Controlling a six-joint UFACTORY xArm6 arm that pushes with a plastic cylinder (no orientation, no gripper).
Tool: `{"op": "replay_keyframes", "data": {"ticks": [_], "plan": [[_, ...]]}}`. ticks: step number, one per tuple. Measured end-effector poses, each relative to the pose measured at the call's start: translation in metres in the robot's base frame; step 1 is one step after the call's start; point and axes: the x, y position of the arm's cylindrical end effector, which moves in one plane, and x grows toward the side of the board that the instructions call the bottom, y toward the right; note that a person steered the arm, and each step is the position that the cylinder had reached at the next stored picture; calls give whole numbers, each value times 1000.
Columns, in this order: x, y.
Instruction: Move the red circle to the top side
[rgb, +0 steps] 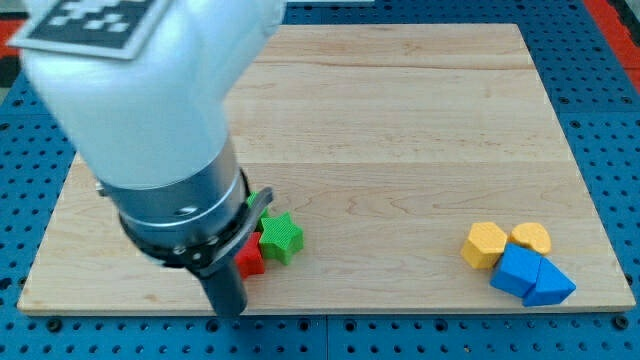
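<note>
Near edge first: my tip (229, 312), the lower end of the dark rod, sits at the view's bottom, near the front rim of the light wooden table (400, 130). No jaws on this end effector, a bare rod, so nothing to part or clamp.

Red block (250, 257), partly hidden by the arm's body, lies just at 1 o'clock from my tip, close to touching it; contact cannot be told. Shape, long axis and heading cannot be made out.

Green star-shaped block (281, 237) touches the red block at its 2 o'clock. A green sliver (262, 200) shows above it, shape hidden.

Far off at 3 o'clock: blue block (517, 270), blue block with a pointed end (549, 284), yellow hexagonal block (485, 244), yellow rounded block (531, 238), clustered touching.

Blue pegboard (590, 60) surrounds the table.
</note>
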Motion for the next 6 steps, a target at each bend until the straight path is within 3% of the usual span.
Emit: {"op": "replay_keyframes", "data": {"ticks": [2,4,6], "plan": [[-16,29],[-49,-60],[-79,-66]]}}
